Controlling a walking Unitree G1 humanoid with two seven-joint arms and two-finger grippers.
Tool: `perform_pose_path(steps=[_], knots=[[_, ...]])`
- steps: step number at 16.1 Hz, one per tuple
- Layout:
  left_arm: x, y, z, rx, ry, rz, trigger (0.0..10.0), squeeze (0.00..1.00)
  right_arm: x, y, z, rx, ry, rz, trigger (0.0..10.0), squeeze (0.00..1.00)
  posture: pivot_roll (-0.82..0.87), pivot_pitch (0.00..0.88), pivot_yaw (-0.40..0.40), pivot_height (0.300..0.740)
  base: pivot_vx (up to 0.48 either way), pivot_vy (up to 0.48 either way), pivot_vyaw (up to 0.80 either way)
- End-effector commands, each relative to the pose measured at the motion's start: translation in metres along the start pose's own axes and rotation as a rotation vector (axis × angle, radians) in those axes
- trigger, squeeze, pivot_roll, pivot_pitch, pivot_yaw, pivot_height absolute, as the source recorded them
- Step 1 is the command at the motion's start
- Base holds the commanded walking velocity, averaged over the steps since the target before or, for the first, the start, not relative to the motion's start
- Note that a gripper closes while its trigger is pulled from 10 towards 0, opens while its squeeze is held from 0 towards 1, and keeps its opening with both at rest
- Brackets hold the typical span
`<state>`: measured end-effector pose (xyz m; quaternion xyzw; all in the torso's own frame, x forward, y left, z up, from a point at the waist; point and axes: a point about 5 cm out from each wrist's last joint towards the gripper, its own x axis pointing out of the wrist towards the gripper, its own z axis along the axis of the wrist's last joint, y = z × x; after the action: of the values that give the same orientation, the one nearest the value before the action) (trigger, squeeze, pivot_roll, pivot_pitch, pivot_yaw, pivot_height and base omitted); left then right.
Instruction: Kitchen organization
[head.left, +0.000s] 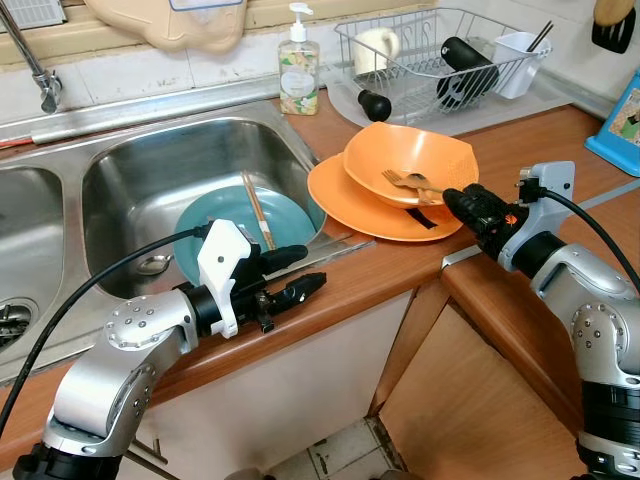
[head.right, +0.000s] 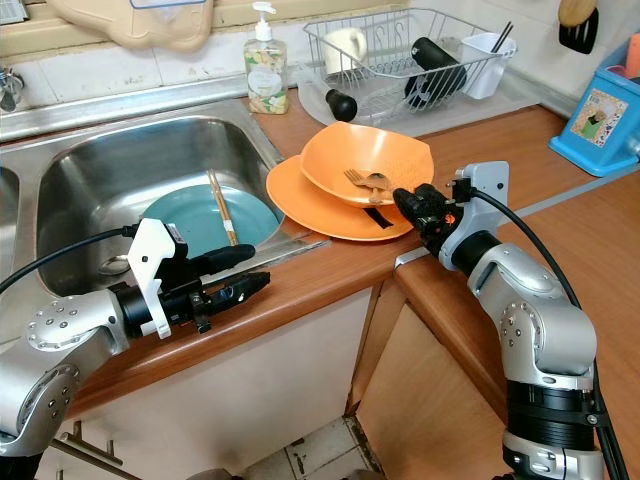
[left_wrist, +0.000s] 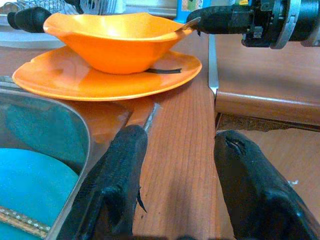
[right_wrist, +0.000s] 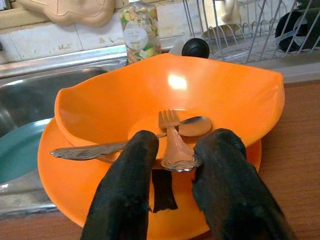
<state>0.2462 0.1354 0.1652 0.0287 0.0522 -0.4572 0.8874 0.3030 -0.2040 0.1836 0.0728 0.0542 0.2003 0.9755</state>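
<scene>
An orange bowl (head.left: 415, 160) sits on an orange plate (head.left: 345, 195) on the wooden counter, right of the sink. Inside the bowl lie a fork (right_wrist: 168, 127) and a spoon (right_wrist: 195, 125). My right gripper (right_wrist: 180, 145) is at the bowl's near rim, shut on the end of the fork's handle. A teal plate (head.left: 215, 220) with chopsticks (head.left: 256, 208) across it rests in the sink basin (head.left: 150, 160). Low over the counter's front edge by the sink, my left gripper (head.left: 312, 268) is open and holds nothing, pointing toward the orange plate.
A dish rack (head.left: 440, 50) with a mug and utensils stands at the back, a soap bottle (head.left: 298, 70) beside it. The tap (head.left: 30, 55) is back left, a blue box (head.left: 620, 120) far right. A spoon (head.left: 150, 265) lies in the basin.
</scene>
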Motion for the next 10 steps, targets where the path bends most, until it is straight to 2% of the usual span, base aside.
perform_pose_path(steps=[1, 10], knots=[[-0.001, -0.002, 0.003, 0.01, 0.0, -0.009, 10.0, 0.0, 0.002, -0.001, 0.003, 0.0, -0.011, 0.0, 0.0, 0.0, -0.12, 0.0, 0.026, 0.74, 0.0, 0.0, 0.0], [0.001, 0.002, 0.007, 0.025, -0.004, -0.013, 10.0, 0.0, 0.0, -0.002, 0.014, 0.001, -0.064, -0.004, 0.0, 0.0, -0.12, 0.0, 0.031, 0.74, 0.0, 0.0, 0.0]])
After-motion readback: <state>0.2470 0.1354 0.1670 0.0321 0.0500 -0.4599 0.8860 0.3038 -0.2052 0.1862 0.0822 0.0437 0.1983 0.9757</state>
